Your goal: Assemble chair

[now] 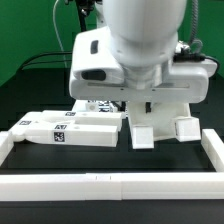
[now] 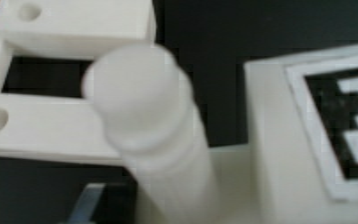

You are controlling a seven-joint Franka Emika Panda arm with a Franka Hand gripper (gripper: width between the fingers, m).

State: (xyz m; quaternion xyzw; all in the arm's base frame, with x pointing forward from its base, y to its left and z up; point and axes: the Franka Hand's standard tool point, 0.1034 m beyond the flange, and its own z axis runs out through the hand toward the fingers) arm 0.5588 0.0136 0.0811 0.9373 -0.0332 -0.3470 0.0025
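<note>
Starting at the front of the exterior view, you had the plain white rail [image 1: 110, 182] edging the black table [image 1: 100, 160]. Just behind it lay the loose chair parts: long tagged bars [image 1: 62, 130] lying close together toward the exterior view's left, and a white panel with two block-like legs toward the exterior view's right. Above the panel hung the gripper [image 1: 148, 106], its fingers partly open beneath the bulky white housing, though you could not tell whether they were moving. Your wrist camera gave a blurred rounded white post [image 2: 149, 120] close up, with a holed frame [image 2: 34, 105] on one side and a tagged slab [image 2: 318, 110] on the other.
</note>
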